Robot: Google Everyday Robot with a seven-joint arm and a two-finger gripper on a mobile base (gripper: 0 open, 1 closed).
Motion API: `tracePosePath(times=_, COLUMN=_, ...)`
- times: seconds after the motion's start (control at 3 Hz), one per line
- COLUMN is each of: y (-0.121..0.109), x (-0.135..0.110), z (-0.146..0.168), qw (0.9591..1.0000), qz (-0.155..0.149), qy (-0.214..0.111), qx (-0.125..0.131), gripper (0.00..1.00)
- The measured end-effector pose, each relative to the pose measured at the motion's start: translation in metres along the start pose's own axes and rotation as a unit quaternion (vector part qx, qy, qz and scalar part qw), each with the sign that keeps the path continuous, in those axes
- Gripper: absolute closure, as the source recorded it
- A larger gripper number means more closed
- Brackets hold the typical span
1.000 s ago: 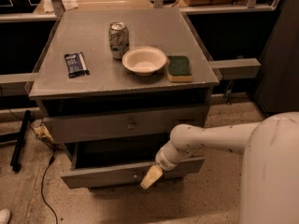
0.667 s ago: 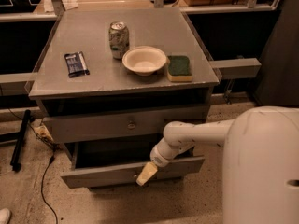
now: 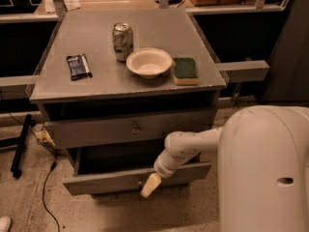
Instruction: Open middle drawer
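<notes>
The grey cabinet has a shut upper drawer (image 3: 96,129) with a small central knob (image 3: 136,128). Below it the middle drawer (image 3: 101,181) stands pulled out, its dark inside showing behind its long flat front. My gripper (image 3: 150,184) is at the centre of that drawer's front, reaching in from the right on the white arm (image 3: 186,149). It is just to the right of the knob. The lowest drawer is hidden beneath the pulled-out one.
On the cabinet top (image 3: 96,83) stand a soda can (image 3: 122,41), a white bowl (image 3: 148,62), a green sponge (image 3: 185,70) and a dark snack packet (image 3: 78,66). A cable (image 3: 46,187) and a black leg (image 3: 20,144) lie on the floor at left. My white body (image 3: 265,173) fills the lower right.
My arm's elbow and body have shifted left and closer in the view. The gripper stays at the drawer front, and the drawer looks equally far out.
</notes>
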State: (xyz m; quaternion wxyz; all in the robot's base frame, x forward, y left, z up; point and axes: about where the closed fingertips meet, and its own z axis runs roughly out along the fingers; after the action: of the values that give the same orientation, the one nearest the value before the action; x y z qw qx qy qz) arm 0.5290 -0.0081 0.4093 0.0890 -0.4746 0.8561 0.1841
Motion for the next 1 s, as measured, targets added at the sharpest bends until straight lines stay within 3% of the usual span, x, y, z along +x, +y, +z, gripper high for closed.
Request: tracePosePath(times=1.0, y=-0.0036, x=-0.0050, z=-0.0055, qw=1.0000, qz=0.006, qy=0.002, qx=-0.003, gripper=0.00)
